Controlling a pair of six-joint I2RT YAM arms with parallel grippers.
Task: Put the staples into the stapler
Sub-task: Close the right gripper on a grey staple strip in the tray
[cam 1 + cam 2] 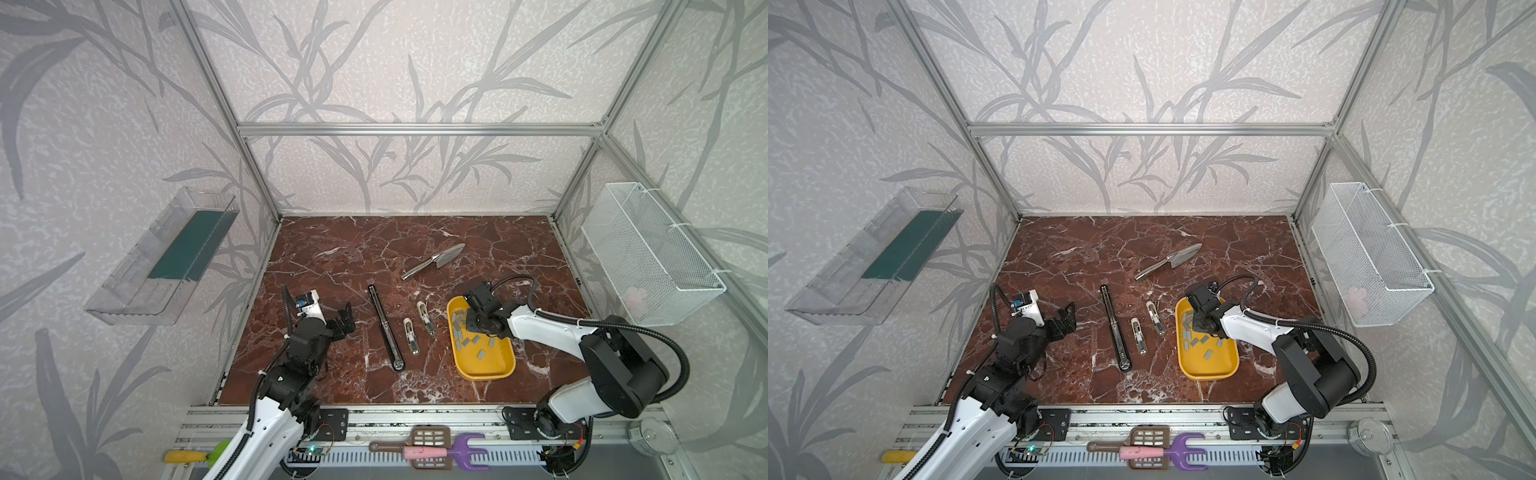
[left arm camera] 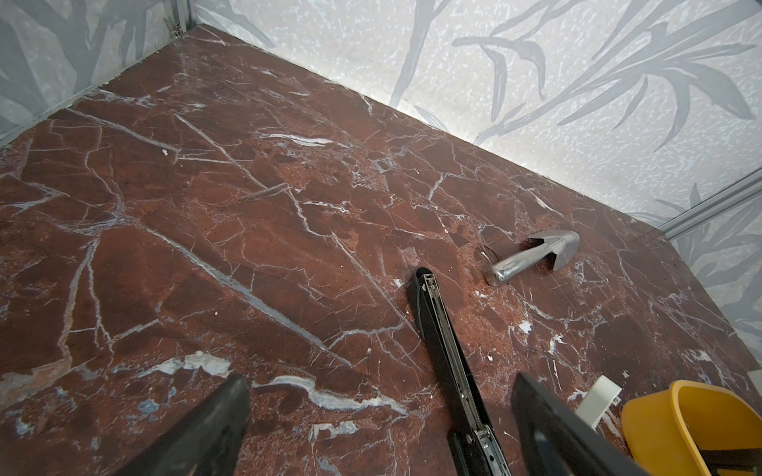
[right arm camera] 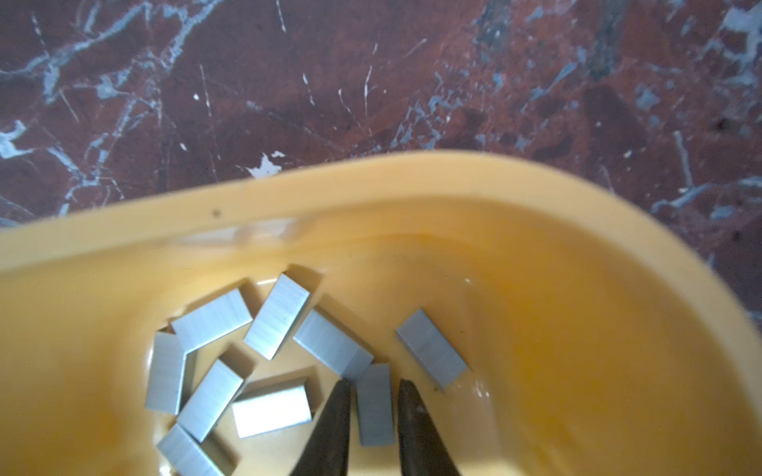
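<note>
- Right gripper (image 3: pixel 375 381) fingers: nearly closed, flanking one strip of the staples (image 3: pixel 375 412) in the yellow tray (image 3: pixel 577 288); grip uncertain.
- Left gripper (image 2: pixel 381 381): wide open, empty, near the opened black stapler (image 2: pixel 445 342).

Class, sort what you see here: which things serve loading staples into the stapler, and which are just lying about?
Job: staples, yellow tray, long black stapler, two small staplers, right gripper astride one strip.
Lying about: metal trowel, wire basket, clear wall bin, plastic toys on the front rail.
</note>
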